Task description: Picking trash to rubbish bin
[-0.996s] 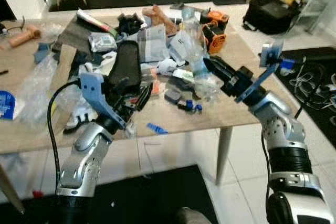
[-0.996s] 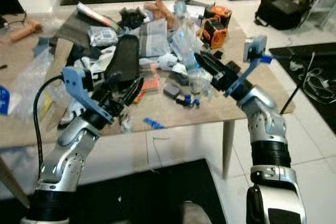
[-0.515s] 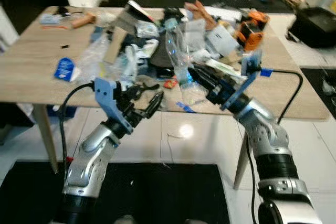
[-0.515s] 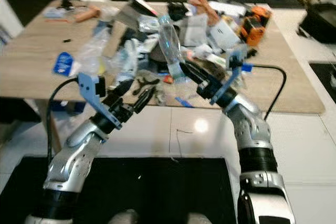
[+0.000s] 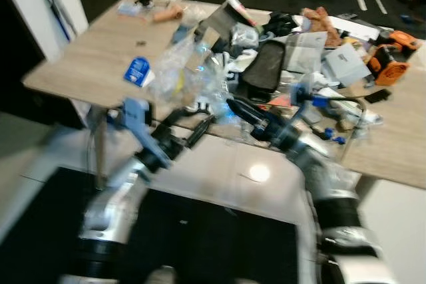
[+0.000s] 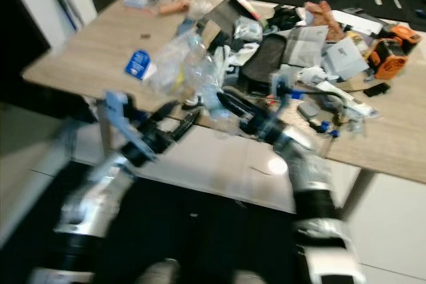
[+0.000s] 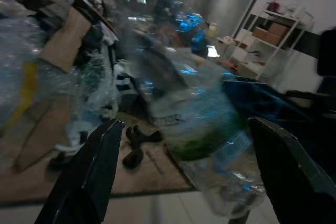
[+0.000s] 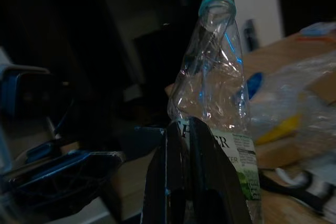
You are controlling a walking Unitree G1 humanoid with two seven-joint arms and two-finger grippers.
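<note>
A crushed clear plastic bottle (image 8: 215, 77) with a green-and-white label and a blue neck ring is held upright off the table. My right gripper (image 8: 184, 127) is shut on its lower body. In the head views that gripper (image 5: 243, 112) hovers at the near edge of the cluttered wooden table (image 5: 86, 64). My left gripper (image 5: 193, 124) stands open just left of it, in front of the table edge, with nothing between its fingers. In the left wrist view the bottle (image 7: 194, 114) shows beyond the spread black fingers (image 7: 89, 177). The head views are blurred.
The table carries a heap of trash: a clear plastic bag (image 5: 176, 71), a blue packet (image 5: 138, 70), a black pouch (image 5: 263, 64), papers (image 5: 343, 64) and an orange tool (image 5: 389, 64). A dark mat (image 5: 200, 231) lies on the white tiled floor below my arms.
The whole picture has swung, so the camera turned toward the table's left end. The right gripper keeps the bottle; both arms hold much the same pose.
</note>
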